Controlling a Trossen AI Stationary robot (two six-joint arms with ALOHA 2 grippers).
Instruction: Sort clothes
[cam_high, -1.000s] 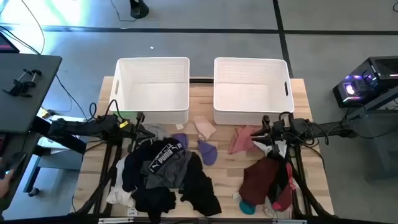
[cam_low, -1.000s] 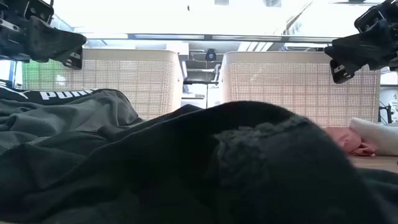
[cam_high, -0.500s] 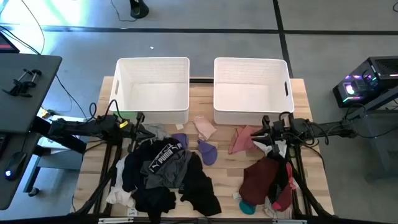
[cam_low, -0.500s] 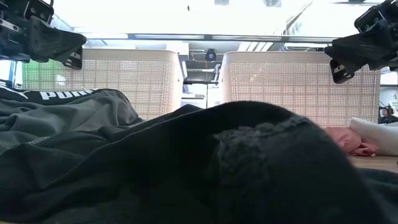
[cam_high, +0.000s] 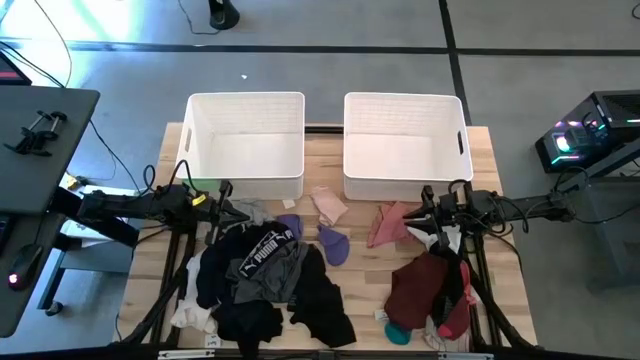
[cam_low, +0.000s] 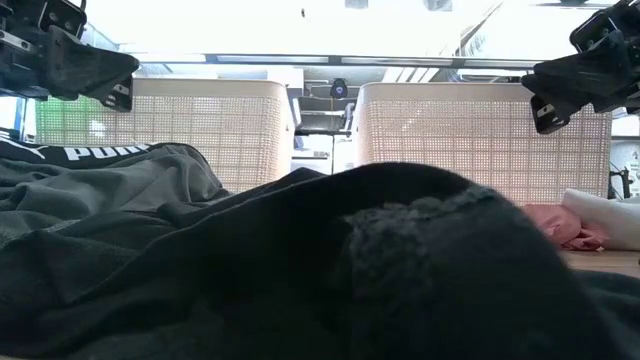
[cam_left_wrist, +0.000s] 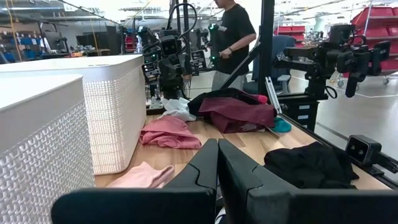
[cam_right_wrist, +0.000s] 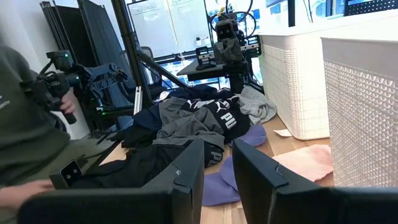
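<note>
Maroon clothes just beside right gripper, fingers empty

The wooden table stands on a grey floor crossed by dark lines. At nine o'clock sits a dark desk; at three o'clock a computer case glows purple. Beyond, a person in a black shirt stands among red shelving and whiteboards.

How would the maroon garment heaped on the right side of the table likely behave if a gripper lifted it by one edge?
The maroon garment lies crumpled in soft folds, so it would probably hang limp and stretch out rather than hold shape. It overlaps a pink piece, which might drag along. It looks light for its bulk.
</note>
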